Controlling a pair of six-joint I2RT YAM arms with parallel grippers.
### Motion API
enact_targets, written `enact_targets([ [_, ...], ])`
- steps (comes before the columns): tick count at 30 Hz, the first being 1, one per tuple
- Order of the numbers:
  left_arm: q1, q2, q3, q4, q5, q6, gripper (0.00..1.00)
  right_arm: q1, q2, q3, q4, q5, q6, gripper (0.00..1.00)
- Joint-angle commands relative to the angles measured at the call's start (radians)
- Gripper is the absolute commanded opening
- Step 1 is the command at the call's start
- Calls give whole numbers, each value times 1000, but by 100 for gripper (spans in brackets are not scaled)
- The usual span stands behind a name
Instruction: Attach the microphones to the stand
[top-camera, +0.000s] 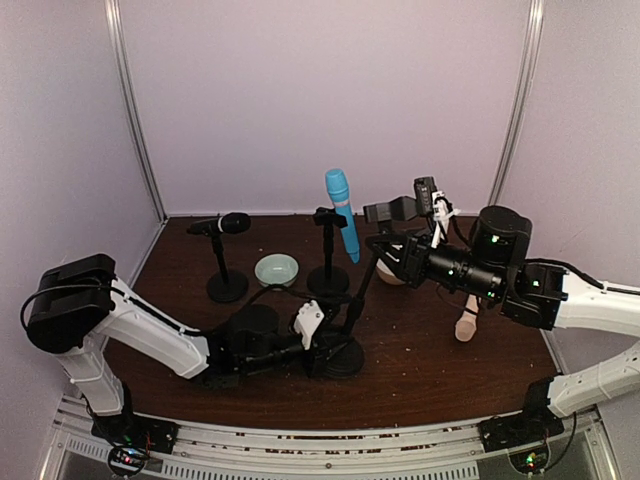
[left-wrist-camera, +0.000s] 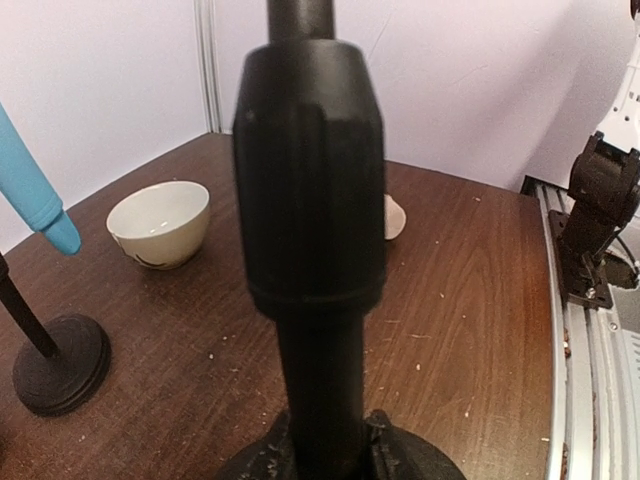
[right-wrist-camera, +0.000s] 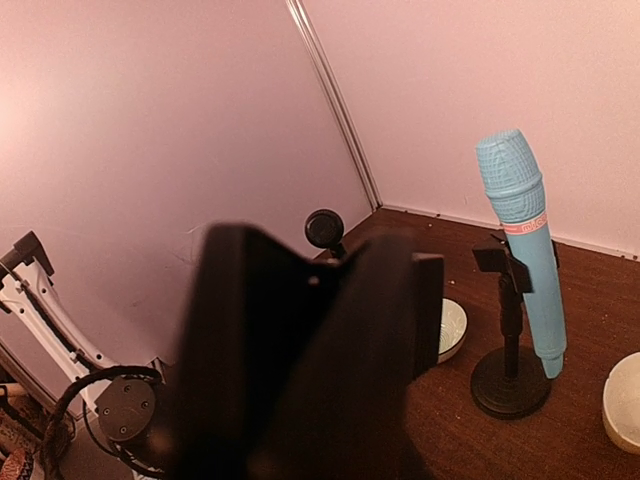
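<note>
Two of the three mics are up. The blue microphone (top-camera: 342, 215) sits in the clip of the middle stand (top-camera: 328, 278), head up and leaning a bit, near the back of the worktop (top-camera: 420, 370). The black microphone (top-camera: 228, 223) lies roughly level on top of the left-hand stand (top-camera: 227, 288), head pointing toward the centre. The cream-beige microphone (top-camera: 467, 322) is flat on the worktop over on the right, partly hidden under the right arm, and nothing's holding it.

Both arms are on the front stand (left-wrist-camera: 310, 200), the one closest to the bases. Its pole leans toward the right. The left pincer (top-camera: 325, 355) is partway up the pole, and in the wrist view its fingers press against the pole from both sides, so it's clamped on. The right pincer (top-camera: 390, 252) looks closed on the top of that same pole, just under the empty clip (top-camera: 388, 211) — its own wrist view is just a big dark blur up close, so I'm going by the overhead.

A pale bowl (top-camera: 276, 269) sits between the left-hand and middle stands. A second bowl (right-wrist-camera: 625, 400) is to the right of the middle stand — mostly hidden in the overhead.
</note>
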Motion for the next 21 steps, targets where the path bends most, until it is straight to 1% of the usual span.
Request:
enact_targets([
  [1,-4,10,39,57,-11,7,28,5,-37,29,72,-2,39,1],
  [2,-4,10,40,56,-17,7,32,5,-38,26,72,-2,40,1],
  [3,-4,10,42,53,-19,7,32,5,-39,26,72,-2,41,1],
  [7,-4,13,57,30,-8,10,26,7,-49,18,69,0,41,1],
  [13,-4,16,68,20,17,-7,14,5,-73,7,60,10,30,1],
  [14,-4,13,68,21,20,-11,11,6,-77,4,57,11,25,3],
  [15,-4,8,68,20,23,-17,8,6,-83,1,51,13,15,8],
  [18,-4,-21,73,-8,23,-41,0,6,-110,-22,18,35,2,37],
  [21,-4,-53,91,-71,4,-92,0,6,-153,-61,-18,35,-5,56],
])
